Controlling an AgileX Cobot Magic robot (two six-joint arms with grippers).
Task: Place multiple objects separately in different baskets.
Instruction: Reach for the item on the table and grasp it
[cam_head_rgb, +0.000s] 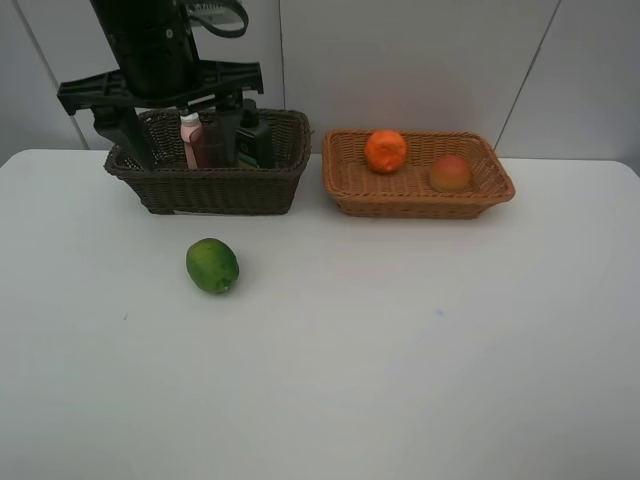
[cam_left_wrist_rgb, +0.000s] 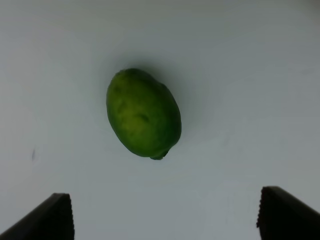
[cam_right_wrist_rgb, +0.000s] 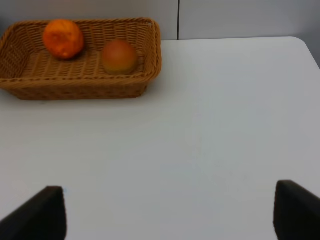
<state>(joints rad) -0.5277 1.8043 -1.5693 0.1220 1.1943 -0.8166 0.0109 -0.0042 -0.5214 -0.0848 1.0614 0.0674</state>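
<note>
We see the lime (cam_left_wrist_rgb: 143, 113) lying alone on the surface (cam_head_rgb: 400, 350), below the left fingers (cam_left_wrist_rgb: 61, 216), spread and empty. Looks firm, light, prone to roll; we'd pinch across its short middle.

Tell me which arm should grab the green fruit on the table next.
Left, probably. The left gripper is open with the green fruit right in front of it; the right gripper faces bare table beside the tan basket.
</note>
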